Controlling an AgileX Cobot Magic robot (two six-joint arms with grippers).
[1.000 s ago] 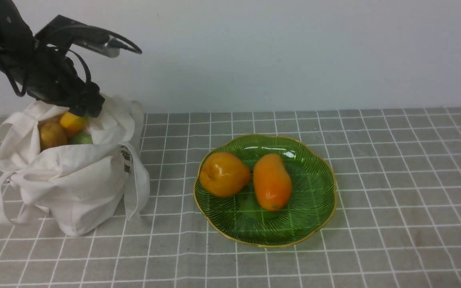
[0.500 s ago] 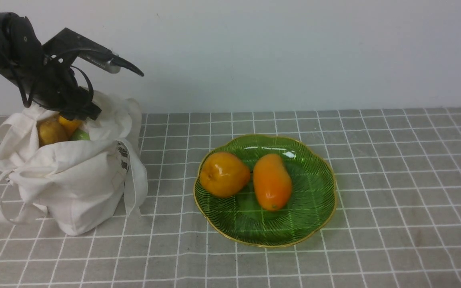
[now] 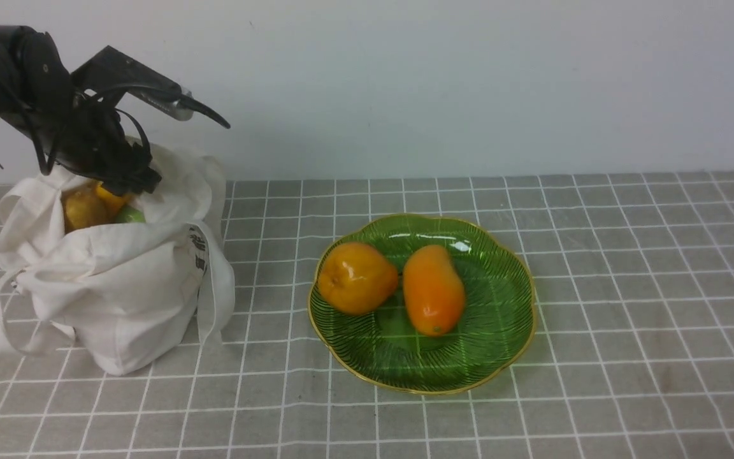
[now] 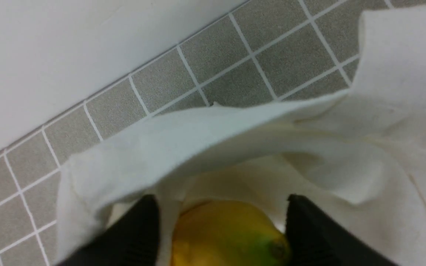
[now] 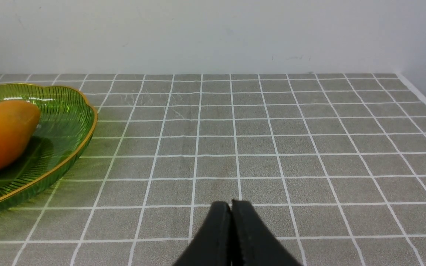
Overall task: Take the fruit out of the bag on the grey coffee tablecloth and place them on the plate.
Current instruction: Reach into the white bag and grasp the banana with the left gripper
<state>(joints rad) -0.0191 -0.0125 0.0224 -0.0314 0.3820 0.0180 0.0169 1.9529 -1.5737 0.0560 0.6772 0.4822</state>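
Fruit is what the front view is about. The white bag (image 3: 118, 287) sits on the left part of the grey coffee tablecloth (image 3: 628, 287). Its top is open so things can be lifted out. The left end effector (image 3: 126, 183) dips into that opening, right at a yellow fruit (image 3: 109, 197). A brownish fruit (image 3: 83, 209) and a green fruit (image 3: 130, 215) lie beside it. The plate (image 3: 513, 344) waits to the right of the bag, near enough for a short carry. A round orange fruit (image 3: 355, 278) and an oval orange fruit (image 3: 433, 290) lie on it side by side, with room on its right part for more.

From the left wrist, two black fingers (image 4: 135, 236) are spread wide, one on each side of the yellow fruit, ready to squeeze. I think they are not pressing it yet.

From the right wrist, the right end effector (image 5: 231, 229) is pinched closed and holds nothing. It hangs low over the cloth, to the right of the plate and out of the way.

The cloth is flat and brownish grey with thin white squares. A plain pale wall (image 3: 469, 83) stands at the far side.
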